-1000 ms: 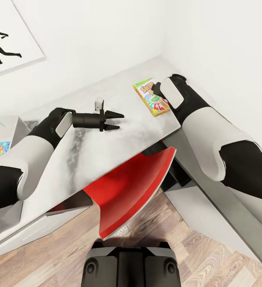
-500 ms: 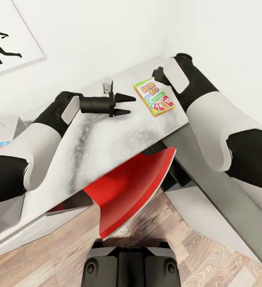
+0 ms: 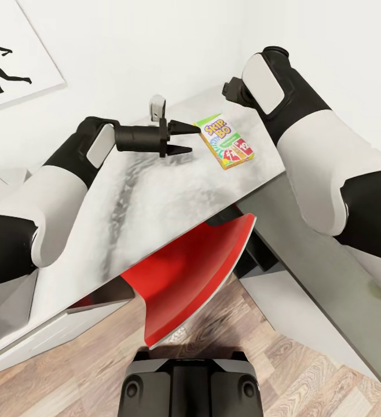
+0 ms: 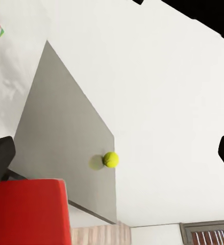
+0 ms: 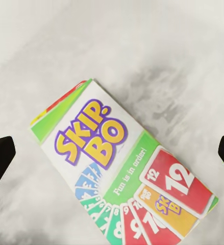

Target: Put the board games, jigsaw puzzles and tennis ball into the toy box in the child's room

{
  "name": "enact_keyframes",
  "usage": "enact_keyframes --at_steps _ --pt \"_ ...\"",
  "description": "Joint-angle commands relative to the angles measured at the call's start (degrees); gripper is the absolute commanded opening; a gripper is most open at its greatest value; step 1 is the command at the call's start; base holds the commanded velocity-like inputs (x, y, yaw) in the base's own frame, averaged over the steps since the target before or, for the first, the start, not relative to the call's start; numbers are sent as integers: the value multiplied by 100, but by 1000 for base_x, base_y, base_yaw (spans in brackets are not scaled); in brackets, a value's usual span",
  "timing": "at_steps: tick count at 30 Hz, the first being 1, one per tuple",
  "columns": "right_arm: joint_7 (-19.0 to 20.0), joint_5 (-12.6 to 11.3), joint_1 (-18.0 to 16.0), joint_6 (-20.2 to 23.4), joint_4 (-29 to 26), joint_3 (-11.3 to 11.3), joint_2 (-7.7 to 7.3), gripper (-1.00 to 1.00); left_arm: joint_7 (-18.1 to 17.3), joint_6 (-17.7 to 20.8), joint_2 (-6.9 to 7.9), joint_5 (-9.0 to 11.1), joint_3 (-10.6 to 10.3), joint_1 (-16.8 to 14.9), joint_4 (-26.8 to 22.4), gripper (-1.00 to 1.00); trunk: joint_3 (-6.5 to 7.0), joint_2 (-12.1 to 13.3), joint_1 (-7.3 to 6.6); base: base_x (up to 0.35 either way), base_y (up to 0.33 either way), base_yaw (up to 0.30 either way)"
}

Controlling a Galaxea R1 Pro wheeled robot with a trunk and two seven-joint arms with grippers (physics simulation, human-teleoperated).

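Fingers of the right gripper [image 5: 112, 153] cut to two dark tips at opposite edges of the right wrist view, set wide apart with the Skip-Bo game box [image 5: 124, 171] lying flat between and below them, not touched; in the head view hidden behind the raised right forearm [image 3: 306, 133], so jaw state unreadable there. Left gripper [image 3: 182, 139] reaching level over the table [image 3: 156, 197], two pointed fingers parted wide, holding nothing, tips just beside the near corner of the Skip-Bo box [image 3: 225, 142]; touching or apart, impossible to tell. Box close to the table's far right end, near the edge where the white top meets the wall; bare marbled top open around it toward the left arm. Red chair [image 3: 190, 272] tucked under the table's front edge, wooden floor [image 3: 242, 353] below. Tennis ball [image 4: 110, 160] caught by the left wrist view, resting at the edge of a grey surface against the white wall. Framed silhouette picture [image 3: 11, 52] on the wall, cropped at the corner.
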Motion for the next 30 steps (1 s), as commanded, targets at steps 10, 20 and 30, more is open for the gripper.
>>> enact_keyframes --at_steps 10,20,30 --pt "-40 -30 -4 20 -3 17 0 100 -22 -6 62 6 -18 -2 4 100 -7 -9 3 0 0 0" --pt "-33 -38 -4 20 2 17 0 100 -2 -15 159 3 -23 8 4 100 -6 -9 3 108 42 72" --pt "-23 -39 9 20 0 17 0 100 8 -26 166 -5 -31 22 4 100 0 -9 3 23 8 116"
